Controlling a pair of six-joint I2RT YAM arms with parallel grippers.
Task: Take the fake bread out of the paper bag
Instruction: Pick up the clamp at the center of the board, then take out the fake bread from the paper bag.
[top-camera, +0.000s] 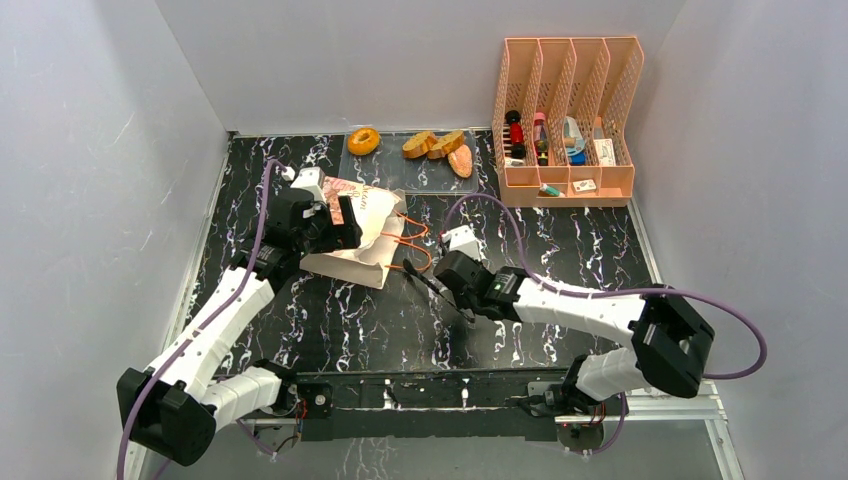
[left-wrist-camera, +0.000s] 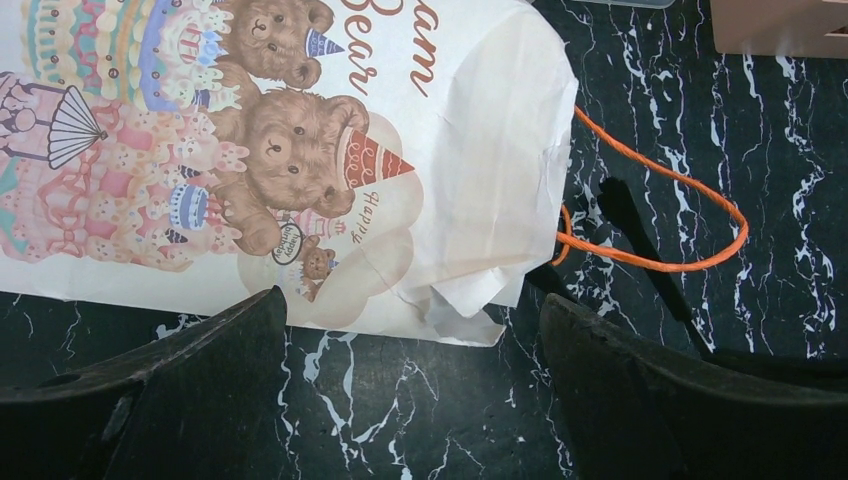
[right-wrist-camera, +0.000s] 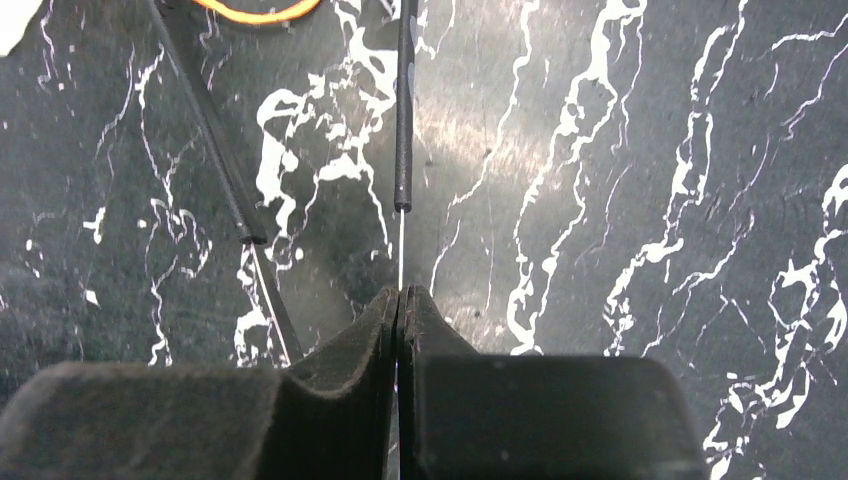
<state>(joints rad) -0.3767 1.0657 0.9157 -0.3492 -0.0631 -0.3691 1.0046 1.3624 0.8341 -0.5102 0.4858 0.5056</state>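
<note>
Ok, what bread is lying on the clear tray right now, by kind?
Ring doughnut: 1
Brown slices: 2
Oval bun: 1
Total on the tray: 4
The slices and the bun lie bunched together, so the split between those two kinds is my best reading.

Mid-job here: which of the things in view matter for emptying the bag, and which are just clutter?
Job: bag; doughnut, slices and bun, already out on the tray; open left gripper over the bag; right gripper, shut on a pair of tongs.
Lying about: pink organizer and the small items in it.
</note>
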